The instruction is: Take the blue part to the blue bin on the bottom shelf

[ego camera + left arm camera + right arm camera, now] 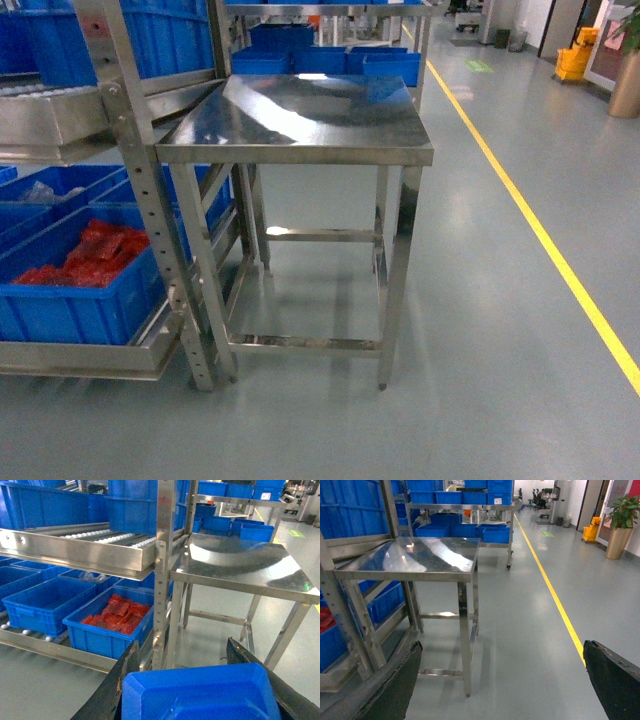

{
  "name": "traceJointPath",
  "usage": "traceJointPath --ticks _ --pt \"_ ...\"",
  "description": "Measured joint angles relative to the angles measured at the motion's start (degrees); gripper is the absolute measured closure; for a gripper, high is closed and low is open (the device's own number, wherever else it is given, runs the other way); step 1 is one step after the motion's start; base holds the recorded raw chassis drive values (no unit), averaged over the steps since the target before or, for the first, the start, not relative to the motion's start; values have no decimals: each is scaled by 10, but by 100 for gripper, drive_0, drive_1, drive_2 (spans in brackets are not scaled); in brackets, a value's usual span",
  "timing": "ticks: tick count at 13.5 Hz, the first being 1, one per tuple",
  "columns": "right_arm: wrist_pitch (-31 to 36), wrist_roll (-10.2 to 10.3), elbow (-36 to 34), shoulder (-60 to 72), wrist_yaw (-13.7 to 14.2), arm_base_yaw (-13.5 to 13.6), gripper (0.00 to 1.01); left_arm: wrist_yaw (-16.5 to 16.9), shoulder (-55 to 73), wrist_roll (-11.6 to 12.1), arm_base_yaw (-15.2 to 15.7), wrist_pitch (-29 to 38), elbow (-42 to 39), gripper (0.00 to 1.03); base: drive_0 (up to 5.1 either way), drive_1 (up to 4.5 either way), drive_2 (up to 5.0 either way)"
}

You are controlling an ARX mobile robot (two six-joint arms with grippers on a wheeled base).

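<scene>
In the left wrist view, a blue part [200, 695] with a raised rim and a hollow middle sits between the two black fingers of my left gripper [182, 643], which is shut on it. It hangs in front of the rack's upright post. On the bottom shelf to the left stands the blue bin [30, 617], deep and empty. My right gripper [501, 647] is open over the grey floor with nothing between its fingers. Neither gripper shows in the head view.
A like crate with red bubble-wrap bags [117, 612] [85, 260] stands right of the bin. The rack's roller shelf [75, 547] overhangs the bottom shelf. A steel table [300, 115] [415, 555] abuts the rack. A yellow floor line [540, 230] runs on the right.
</scene>
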Motion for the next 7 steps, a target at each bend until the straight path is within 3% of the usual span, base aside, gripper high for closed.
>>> traceJointPath --ticks 7 --pt "0 0 0 0 0 0 3 0 -1 0 0 0 0 59 -1 432 -434"
